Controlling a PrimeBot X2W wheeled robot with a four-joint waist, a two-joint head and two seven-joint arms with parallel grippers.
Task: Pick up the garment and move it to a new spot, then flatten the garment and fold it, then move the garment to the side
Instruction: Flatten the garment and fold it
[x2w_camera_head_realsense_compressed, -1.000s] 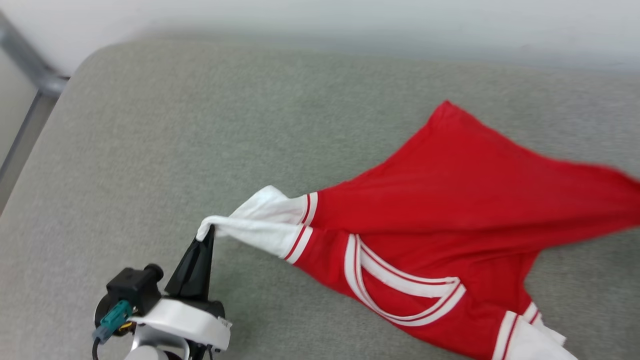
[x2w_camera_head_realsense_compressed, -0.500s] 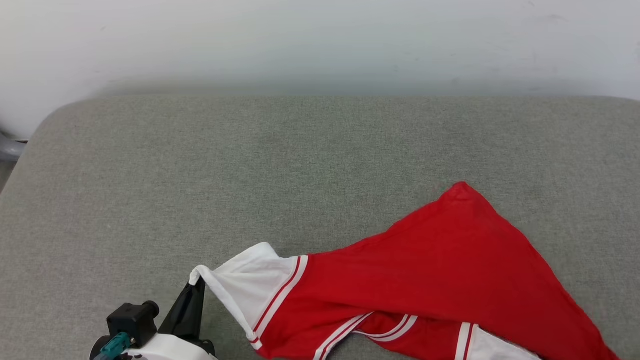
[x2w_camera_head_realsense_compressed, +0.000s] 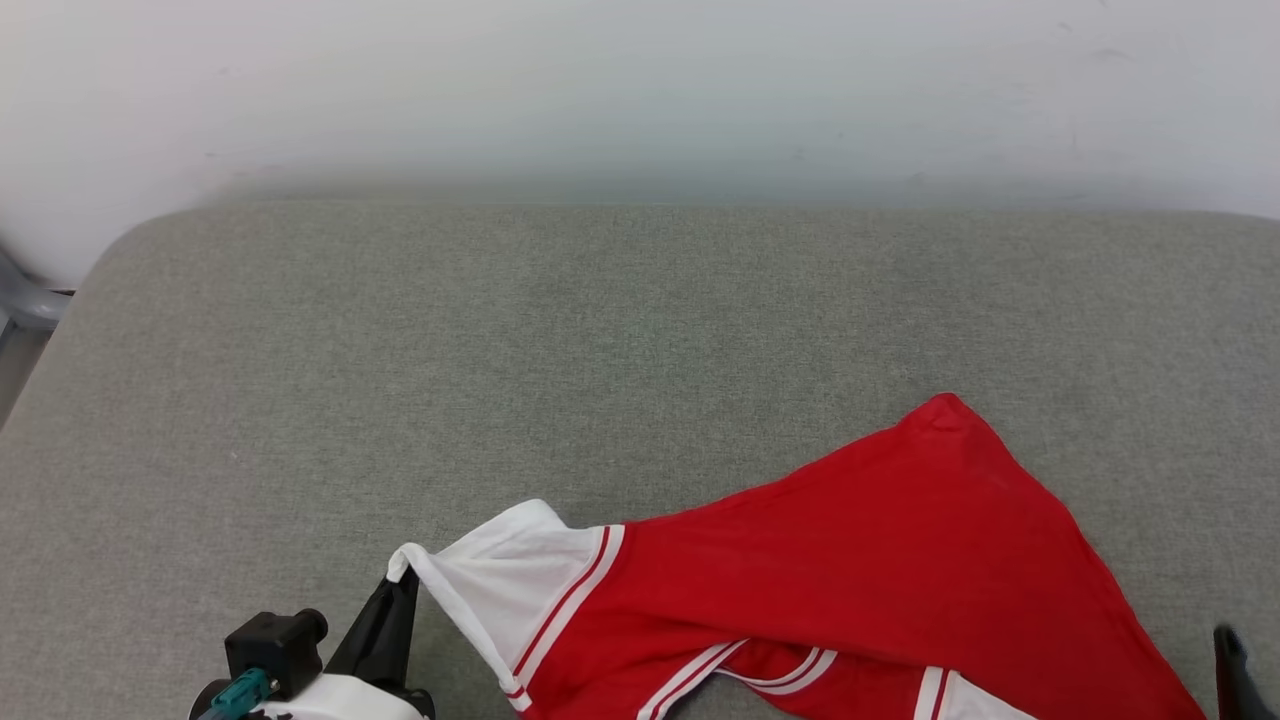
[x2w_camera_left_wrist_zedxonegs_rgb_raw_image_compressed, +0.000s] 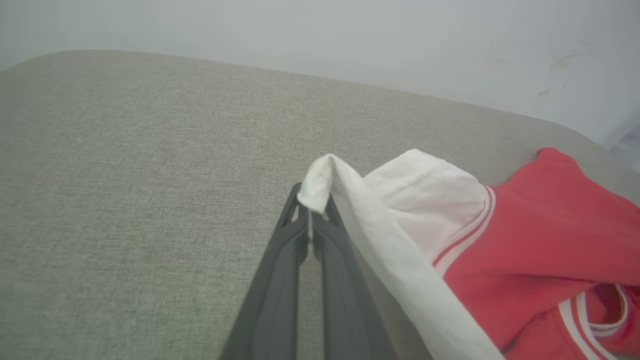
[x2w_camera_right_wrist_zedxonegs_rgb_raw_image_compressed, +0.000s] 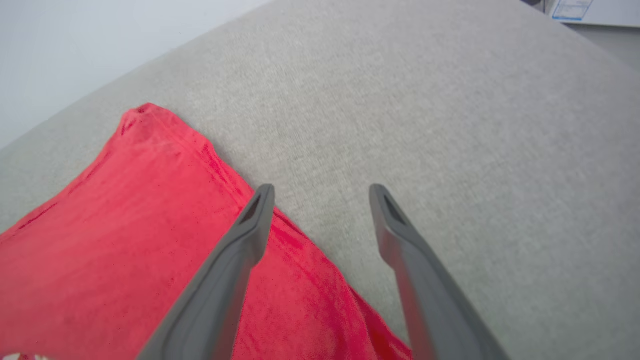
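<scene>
The garment (x2w_camera_head_realsense_compressed: 860, 560) is a red shirt with white sleeve ends and red-and-white striped trim, spread loosely over the grey cushion at the lower right of the head view. My left gripper (x2w_camera_head_realsense_compressed: 402, 588) is shut on the tip of its white sleeve (x2w_camera_left_wrist_zedxonegs_rgb_raw_image_compressed: 320, 182), holding that tip lifted. In the right wrist view my right gripper (x2w_camera_right_wrist_zedxonegs_rgb_raw_image_compressed: 322, 192) stands open above the red hem edge (x2w_camera_right_wrist_zedxonegs_rgb_raw_image_compressed: 165, 200), with nothing between its fingers. One dark fingertip (x2w_camera_head_realsense_compressed: 1228, 650) of it shows at the lower right edge of the head view.
The grey upholstered surface (x2w_camera_head_realsense_compressed: 560, 340) stretches wide to the left and back of the shirt. A pale wall (x2w_camera_head_realsense_compressed: 640, 90) runs along its far edge. A grey metal frame part (x2w_camera_head_realsense_compressed: 25, 305) stands off the left corner.
The head camera tilted up, so the whole picture shifted down. My right gripper let go of the red hem, which now lies on the cushion. The left gripper keeps its hold.
</scene>
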